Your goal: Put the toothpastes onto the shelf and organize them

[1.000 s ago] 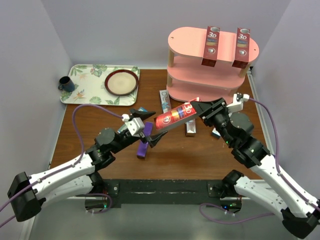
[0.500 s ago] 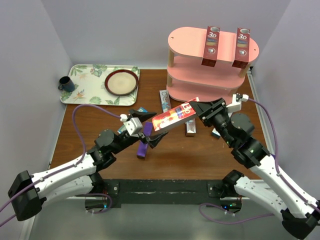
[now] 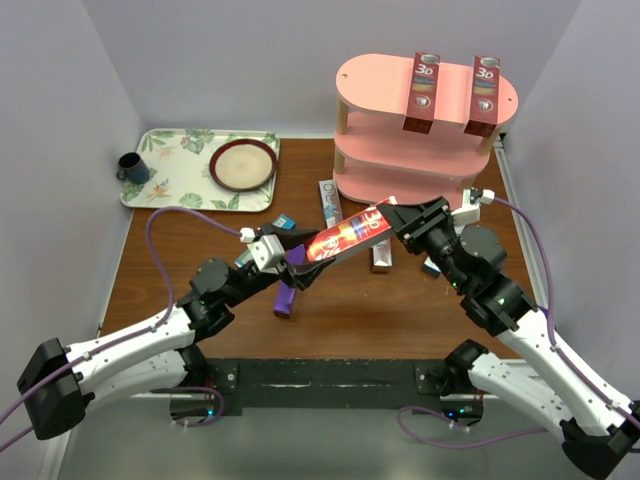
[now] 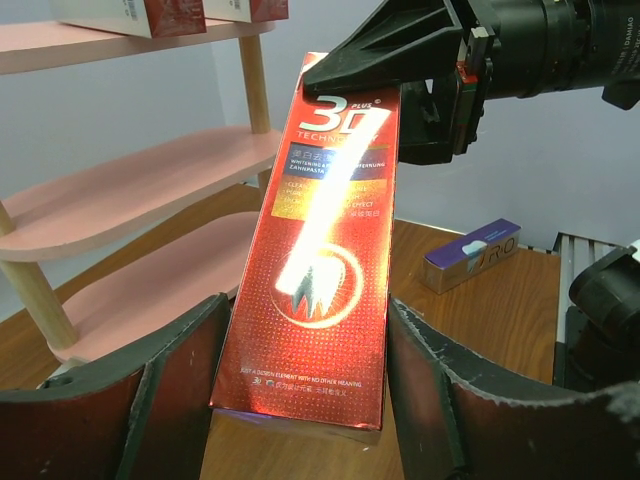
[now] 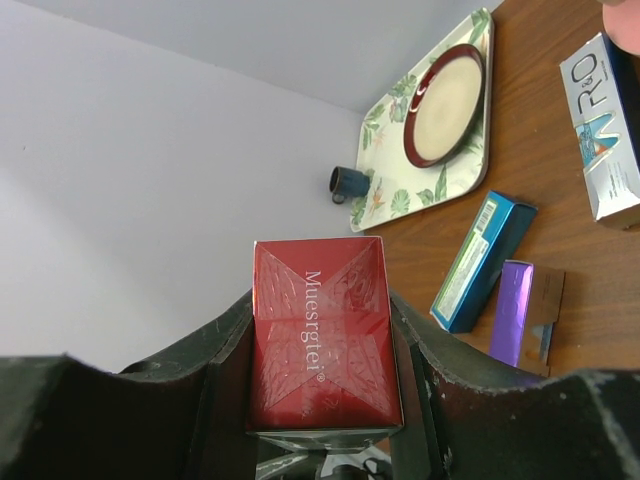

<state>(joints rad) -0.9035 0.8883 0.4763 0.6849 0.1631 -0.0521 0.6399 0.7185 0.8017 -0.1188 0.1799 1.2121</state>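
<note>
- Overhead, the red carton [image 3: 345, 235] hangs tilted in the air above the table [image 3: 380, 300], its far-right end close to the lowest tier of the shelf [image 3: 370, 85]. The right gripper [image 3: 392, 215] clamps that far-right end, and the left gripper [image 3: 297, 262] is closed about the near-left end. With both arms on one thin box, a pull by either before the other lets go could buckle or twist it. Two more red cartons [image 3: 421, 93] lie on the top tier, so a careless swing up there could knock them off.
- From the left wrist, the fingers [image 4: 170, 390] are narrowed to the carton's width. They appear to press both long sides at its lower end, though I cannot tell how firmly. The printed face is glossy, so a light pinch this close to the end may let the box slide or pivot once its far end is freed.
- From the right wrist, the carton's end flap fills the gap between the fingers [image 5: 225, 370], which hold it squarely. Below it a teal carton [image 5: 485, 260] and a purple carton [image 5: 520, 310] lie side by side on the table. A silver-white carton [image 5: 605, 130] lies farther off toward the shelf. A dropped box would likely land among these and scatter them.
</note>
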